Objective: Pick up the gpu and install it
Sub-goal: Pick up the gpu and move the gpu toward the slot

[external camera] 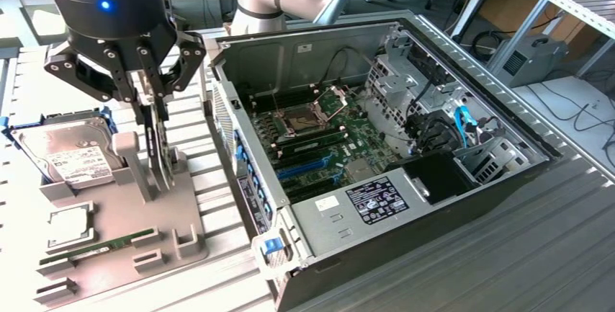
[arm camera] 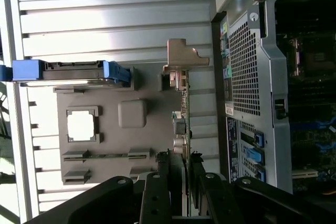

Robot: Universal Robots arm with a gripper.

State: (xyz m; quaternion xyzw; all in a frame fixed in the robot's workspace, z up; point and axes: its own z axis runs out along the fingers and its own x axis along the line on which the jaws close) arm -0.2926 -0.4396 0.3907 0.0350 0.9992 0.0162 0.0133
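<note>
Your hand [external camera: 154,121] sits low over the gpu [external camera: 165,164], which hangs on edge above the grey holder [external camera: 125,215] beside the open computer case [external camera: 322,215]. Your hand is clamped on the card.

a silver hard drive [external camera: 63,155] in a blue caddy [arm camera: 115,72] is leaning at one end of a grey holder [external camera: 129,215], which is lying on the slatted metal counter [external camera: 538,254]. a green memory stick [external camera: 106,243] and a square processor chip [external camera: 69,227] are sitting in its slots. an open computer case [external camera: 279,52] is lying just beside it, blue cables [external camera: 462,128] curling inside
</note>
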